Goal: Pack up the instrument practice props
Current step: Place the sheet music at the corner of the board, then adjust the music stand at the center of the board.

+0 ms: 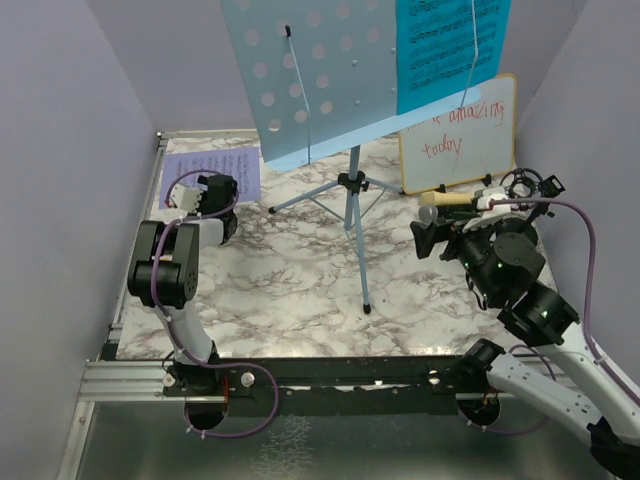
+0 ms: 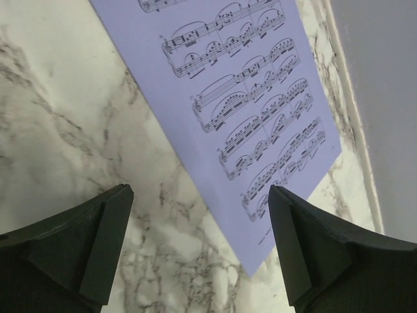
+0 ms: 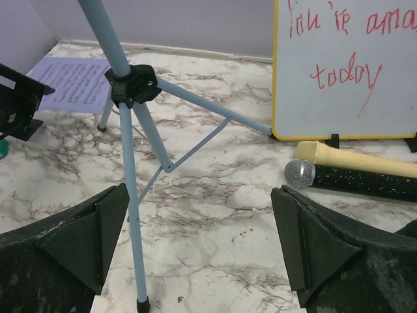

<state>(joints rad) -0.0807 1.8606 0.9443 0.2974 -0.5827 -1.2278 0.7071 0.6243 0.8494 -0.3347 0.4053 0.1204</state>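
The light-blue perforated music rack (image 1: 300,80) stands on tripod legs (image 1: 352,215) mid-table, with the cyan sheet (image 1: 445,50) on it. The printed music sheet (image 1: 205,170) lies flat at the far left. My left gripper (image 1: 218,192) is open and empty just above its near corner (image 2: 247,98); the corner lies between the jaws (image 2: 199,192). My right gripper (image 1: 430,240) is open and empty (image 3: 199,192), high over the marble, with a tripod leg (image 3: 133,222) close to its left finger. A cream cylinder (image 3: 358,160) and a black microphone with a silver grille (image 3: 352,177) lie to its right.
The wood-framed whiteboard (image 1: 460,135) with red writing leans at the back right, just behind the microphones (image 3: 345,65). Lilac walls close in the table at left, back and right. A raised rail (image 1: 155,160) runs along the left edge by the sheet.
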